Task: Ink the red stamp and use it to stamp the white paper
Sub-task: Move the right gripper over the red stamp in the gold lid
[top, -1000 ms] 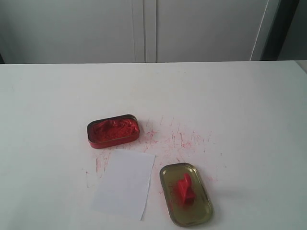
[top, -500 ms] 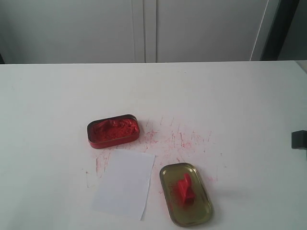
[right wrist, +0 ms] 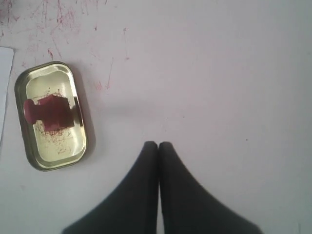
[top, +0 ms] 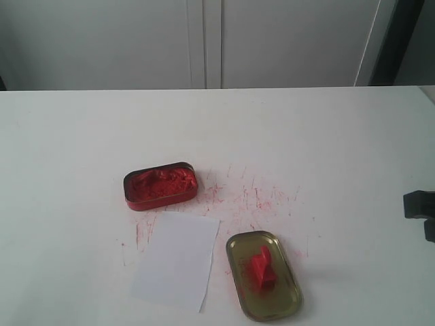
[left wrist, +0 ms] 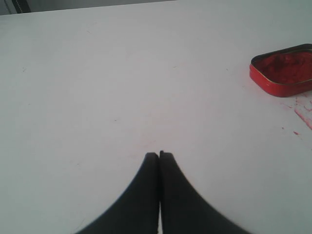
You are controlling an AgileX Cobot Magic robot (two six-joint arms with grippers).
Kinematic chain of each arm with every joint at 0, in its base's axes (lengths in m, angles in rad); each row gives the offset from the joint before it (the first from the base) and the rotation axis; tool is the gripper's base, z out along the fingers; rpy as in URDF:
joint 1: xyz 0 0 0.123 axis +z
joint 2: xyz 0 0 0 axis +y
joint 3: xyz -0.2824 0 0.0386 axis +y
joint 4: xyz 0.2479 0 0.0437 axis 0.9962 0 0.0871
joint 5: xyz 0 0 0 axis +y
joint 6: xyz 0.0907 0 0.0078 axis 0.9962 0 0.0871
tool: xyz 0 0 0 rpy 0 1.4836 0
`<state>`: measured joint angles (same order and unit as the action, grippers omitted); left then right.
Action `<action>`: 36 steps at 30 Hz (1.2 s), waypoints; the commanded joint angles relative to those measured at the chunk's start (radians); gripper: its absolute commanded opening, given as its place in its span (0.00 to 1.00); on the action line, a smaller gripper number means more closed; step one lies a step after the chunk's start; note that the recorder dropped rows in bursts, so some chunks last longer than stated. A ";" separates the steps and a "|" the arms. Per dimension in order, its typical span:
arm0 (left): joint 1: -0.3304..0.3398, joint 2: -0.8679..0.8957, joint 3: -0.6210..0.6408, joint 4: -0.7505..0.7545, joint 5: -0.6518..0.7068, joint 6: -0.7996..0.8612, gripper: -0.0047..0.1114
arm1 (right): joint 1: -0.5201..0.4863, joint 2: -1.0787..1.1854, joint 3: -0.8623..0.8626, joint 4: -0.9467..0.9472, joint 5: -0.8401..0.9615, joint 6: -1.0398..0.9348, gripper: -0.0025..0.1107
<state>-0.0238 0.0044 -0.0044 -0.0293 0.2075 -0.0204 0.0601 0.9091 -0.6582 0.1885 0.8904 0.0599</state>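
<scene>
The red stamp (top: 261, 267) lies on its side inside the gold tin lid (top: 285, 300) near the table's front; the right wrist view shows the stamp (right wrist: 48, 111) in the lid (right wrist: 53, 153) too. To the lid's left lies the white paper (top: 177, 260), and no imprint shows on it. My right gripper (top: 419, 205) shows only as a dark piece at the right edge; its fingers are shut on nothing (right wrist: 158, 145), well apart from the lid. My left gripper (left wrist: 159, 154) is shut and empty over bare table, out of the exterior view.
The red tin of ink paste (top: 160, 185) stands open behind the paper, also in the left wrist view (left wrist: 285, 69). Red ink scratches (top: 255, 197) mark the white table (top: 81, 136) between tin and lid. A grey cabinet wall stands behind the table.
My right gripper has come into the exterior view at the right edge and moved a little further in and down. Stamp, lid, paper and tin have not moved.
</scene>
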 commanded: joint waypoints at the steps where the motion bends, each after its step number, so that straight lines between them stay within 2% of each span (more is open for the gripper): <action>1: 0.001 -0.004 0.004 0.000 -0.001 -0.002 0.04 | 0.018 0.003 -0.014 0.017 0.022 -0.013 0.02; 7: 0.001 -0.004 0.004 0.000 -0.001 -0.002 0.04 | 0.112 0.061 -0.064 0.017 0.031 -0.011 0.02; 24: 0.001 -0.004 0.004 0.000 -0.001 -0.002 0.04 | 0.568 0.501 -0.310 -0.120 0.028 0.209 0.02; 31: 0.001 -0.004 0.004 0.000 -0.001 -0.002 0.04 | 0.676 0.631 -0.415 -0.130 0.050 0.254 0.02; 36: 0.001 -0.004 0.004 0.000 -0.001 -0.002 0.04 | 0.714 0.709 -0.467 -0.228 0.042 0.325 0.02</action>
<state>-0.0238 0.0044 -0.0044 -0.0293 0.2075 -0.0204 0.7612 1.5910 -1.1030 0.0158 0.9334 0.3463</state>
